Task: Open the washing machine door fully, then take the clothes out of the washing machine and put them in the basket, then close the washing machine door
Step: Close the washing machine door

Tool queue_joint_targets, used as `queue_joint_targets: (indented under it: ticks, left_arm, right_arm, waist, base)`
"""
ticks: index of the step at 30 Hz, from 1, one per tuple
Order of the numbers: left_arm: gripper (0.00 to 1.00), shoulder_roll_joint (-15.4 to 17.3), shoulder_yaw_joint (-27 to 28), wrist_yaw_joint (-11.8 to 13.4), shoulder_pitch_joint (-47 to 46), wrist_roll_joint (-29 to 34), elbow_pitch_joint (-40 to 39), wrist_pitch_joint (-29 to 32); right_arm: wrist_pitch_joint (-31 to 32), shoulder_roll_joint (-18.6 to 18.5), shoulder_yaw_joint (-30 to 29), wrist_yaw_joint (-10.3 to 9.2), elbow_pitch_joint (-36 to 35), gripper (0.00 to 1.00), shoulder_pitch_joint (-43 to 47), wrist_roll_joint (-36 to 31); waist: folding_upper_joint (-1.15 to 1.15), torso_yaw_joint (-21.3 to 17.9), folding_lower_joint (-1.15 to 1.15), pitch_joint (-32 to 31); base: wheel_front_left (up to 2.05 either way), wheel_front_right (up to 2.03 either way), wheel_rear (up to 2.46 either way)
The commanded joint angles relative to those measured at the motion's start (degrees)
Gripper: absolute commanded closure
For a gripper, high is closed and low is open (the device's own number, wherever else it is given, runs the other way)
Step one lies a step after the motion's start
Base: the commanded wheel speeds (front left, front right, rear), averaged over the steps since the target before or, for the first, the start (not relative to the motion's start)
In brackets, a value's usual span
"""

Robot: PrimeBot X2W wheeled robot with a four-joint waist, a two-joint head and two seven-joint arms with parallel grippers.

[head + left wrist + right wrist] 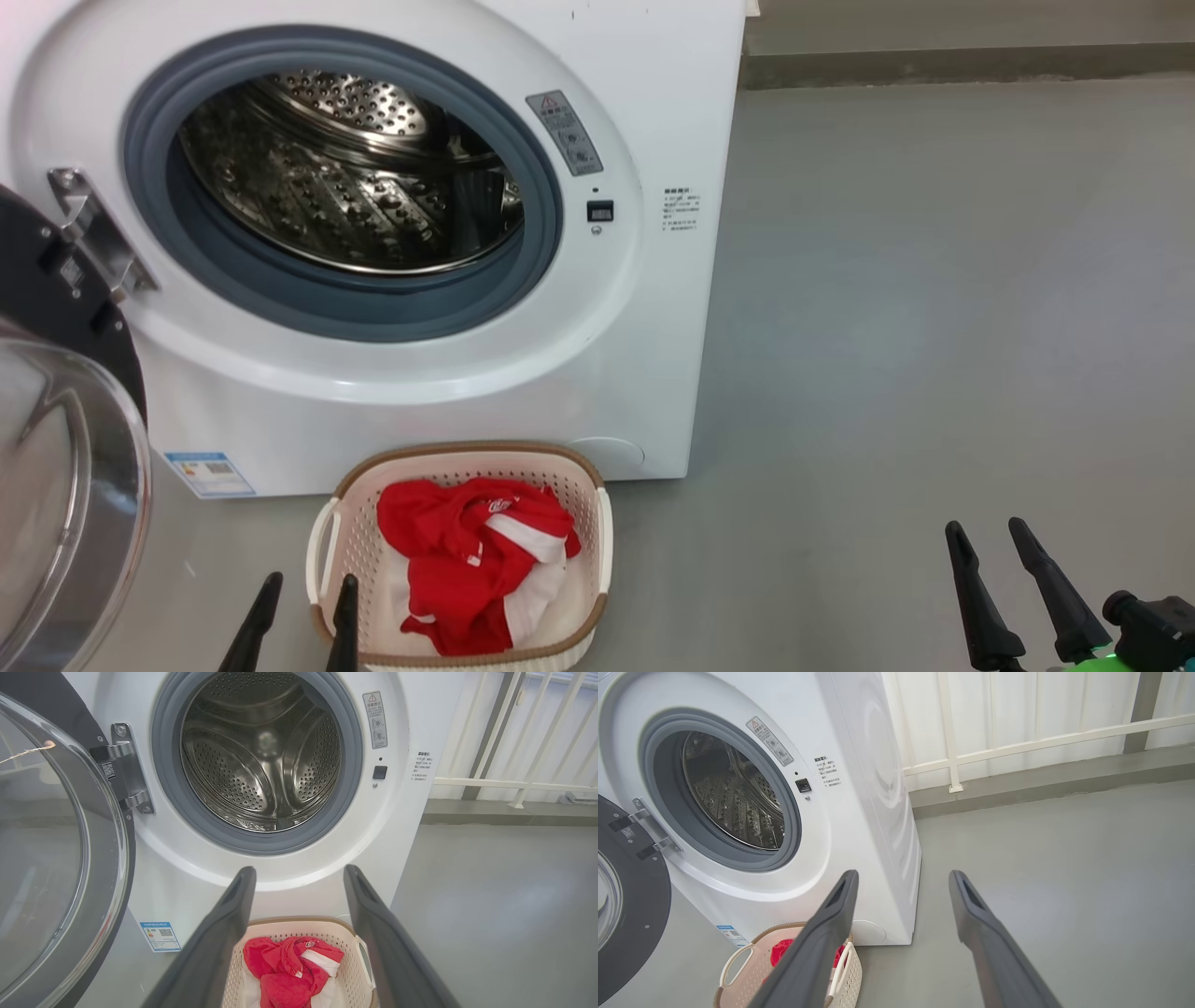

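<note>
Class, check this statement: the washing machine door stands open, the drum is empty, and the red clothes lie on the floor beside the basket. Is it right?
One detail is wrong. The red clothes lie inside the basket, not on the floor beside it, as the head view shows. The rest holds: the door stands open and the drum is empty.

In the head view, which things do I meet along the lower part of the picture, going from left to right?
washing machine door → left gripper → basket → right gripper
</note>
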Motion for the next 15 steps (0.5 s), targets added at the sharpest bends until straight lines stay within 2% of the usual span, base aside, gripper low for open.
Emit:
queue_joint_targets:
  ticks: [1,6,15]
  left_arm:
    - [0.0,0.2,1.9,-0.3,-1.0,0.1,-1.6,-0.3]
    - [0.0,0.2,1.8,-0.3,-1.2,0.2,-1.6,-0.3]
    - [0.0,0.2,1.8,-0.3,-1.4,0.1,-1.6,-0.3]
  right_arm:
    - [-0.4,-0.9,1.0,0.35,-1.5,0.0,-0.4,-0.3]
    - [-0.4,-0.8,1.0,0.35,-1.5,0.0,-0.4,-0.3]
    - [-0.4,-0.7,1.1,0.35,-1.4,0.0,-0.6,-0.3]
  waist:
    - [0.0,0.0,0.0,0.0]
    - [0.0,0.2,0.0,0.2]
    - [0.0,0.5,0.0,0.4]
  base:
    - [-1.07,1.07,0.0]
    - [-0.66,0.66,0.0]
    - [-0.04,0.04,0.0]
